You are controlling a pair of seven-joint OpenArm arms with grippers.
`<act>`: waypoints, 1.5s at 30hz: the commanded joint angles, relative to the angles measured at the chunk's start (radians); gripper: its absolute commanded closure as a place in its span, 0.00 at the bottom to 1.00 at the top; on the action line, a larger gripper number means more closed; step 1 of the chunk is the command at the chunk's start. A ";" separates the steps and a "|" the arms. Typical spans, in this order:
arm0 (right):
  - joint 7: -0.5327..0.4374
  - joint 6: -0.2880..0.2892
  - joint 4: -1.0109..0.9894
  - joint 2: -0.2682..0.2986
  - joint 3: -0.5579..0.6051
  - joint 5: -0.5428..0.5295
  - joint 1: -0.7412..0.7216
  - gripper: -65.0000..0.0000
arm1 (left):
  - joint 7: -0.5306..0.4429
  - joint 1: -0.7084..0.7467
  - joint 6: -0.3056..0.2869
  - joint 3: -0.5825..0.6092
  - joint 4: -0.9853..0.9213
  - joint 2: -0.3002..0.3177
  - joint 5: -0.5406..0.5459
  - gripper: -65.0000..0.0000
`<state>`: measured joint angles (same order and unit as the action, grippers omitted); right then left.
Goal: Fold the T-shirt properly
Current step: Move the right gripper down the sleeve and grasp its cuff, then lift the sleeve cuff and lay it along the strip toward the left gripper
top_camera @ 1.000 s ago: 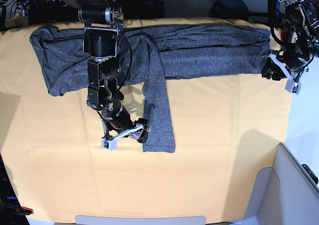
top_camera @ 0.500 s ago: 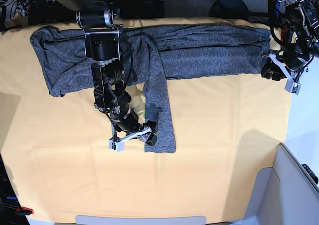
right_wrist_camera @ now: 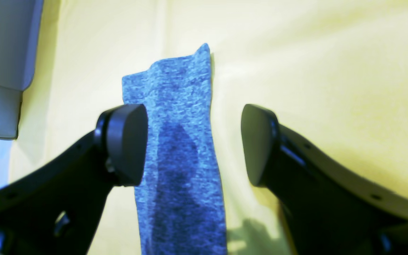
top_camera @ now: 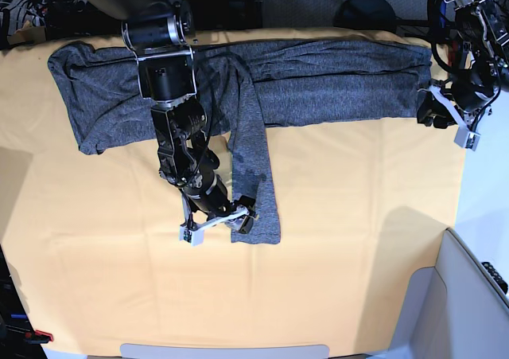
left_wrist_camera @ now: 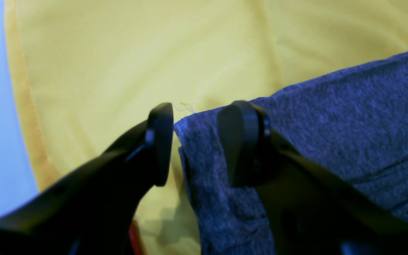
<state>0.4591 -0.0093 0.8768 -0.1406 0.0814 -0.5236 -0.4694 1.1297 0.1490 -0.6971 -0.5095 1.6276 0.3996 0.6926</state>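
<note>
The dark grey T-shirt (top_camera: pixel 318 76) lies stretched in a band along the table's far edge. One sleeve (top_camera: pixel 258 184) hangs toward the front. My right gripper (top_camera: pixel 219 225) hovers at that sleeve's lower end. In the right wrist view it (right_wrist_camera: pixel 193 120) stands open, with the sleeve strip (right_wrist_camera: pixel 179 141) between its fingers and close to the left pad (right_wrist_camera: pixel 126 141). My left gripper (top_camera: pixel 449 120) is at the shirt's right end. In the left wrist view it (left_wrist_camera: pixel 201 117) is open astride the shirt's corner (left_wrist_camera: pixel 204 159), one finger (left_wrist_camera: pixel 241 141) over the fabric.
A yellow-orange cloth (top_camera: pixel 342 255) covers the table. A grey bin (top_camera: pixel 465 295) stands at the front right corner, and a grey box edge (right_wrist_camera: pixel 2 63) shows in the right wrist view. The cloth's right edge (top_camera: pixel 463 192) runs just below the left gripper.
The right arm has reached forward and to the right, bringing its gripper from beside the sleeve onto the sleeve's lower end. The left arm has not moved.
</note>
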 commanded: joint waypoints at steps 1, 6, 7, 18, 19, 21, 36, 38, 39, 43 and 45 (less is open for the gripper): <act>0.106 -0.018 -0.015 -0.017 0.033 -0.030 -0.001 0.37 | -0.013 -0.010 -0.001 -0.005 0.015 0.020 0.014 0.64; 0.105 -0.018 -0.015 -0.017 0.094 -0.056 -0.024 0.37 | -0.013 -0.009 -0.001 -0.005 0.015 0.020 0.014 0.64; 0.103 -0.018 -0.015 -0.017 0.100 -0.056 -0.024 0.37 | -0.013 -0.009 -0.001 -0.005 0.015 0.020 0.014 0.64; 0.105 -0.018 -0.021 -0.017 0.103 -0.056 -0.022 0.38 | -0.013 -0.009 -0.001 -0.005 0.015 0.020 0.014 0.64; 0.105 -0.018 -0.023 -0.017 0.103 -0.056 -0.022 0.42 | -0.013 -0.009 -0.001 -0.005 0.015 0.020 0.014 0.64; 0.102 -0.018 -0.023 -0.017 0.103 -0.056 -0.022 0.58 | -0.013 -0.009 -0.001 -0.005 0.015 0.020 0.014 0.64; 0.137 -0.022 0.305 -0.017 0.355 -0.048 0.070 1.00 | -0.023 -0.012 -0.001 -0.016 0.015 0.020 0.014 0.64; 0.171 -0.022 0.373 -0.017 0.427 -0.048 0.087 1.00 | -0.024 -0.013 -0.001 -0.021 0.015 0.022 0.014 0.64; 0.186 -0.022 0.405 -0.017 0.466 -0.046 0.099 1.00 | -0.024 -0.013 -0.001 -0.038 0.015 0.022 0.014 0.64; 0.240 -0.022 0.519 -0.017 0.594 -0.046 0.130 1.00 | -0.024 -0.013 -0.001 -0.114 0.015 0.023 0.014 0.64; 0.267 -0.022 0.562 -0.017 0.644 -0.046 0.142 1.00 | -0.024 -0.015 -0.001 -0.150 0.015 0.025 0.014 0.64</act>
<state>0.7460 -0.0509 1.4185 -0.1307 0.7200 -0.5518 -0.3096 1.1255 0.1444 -0.6994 -0.6514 1.6276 0.4046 0.6910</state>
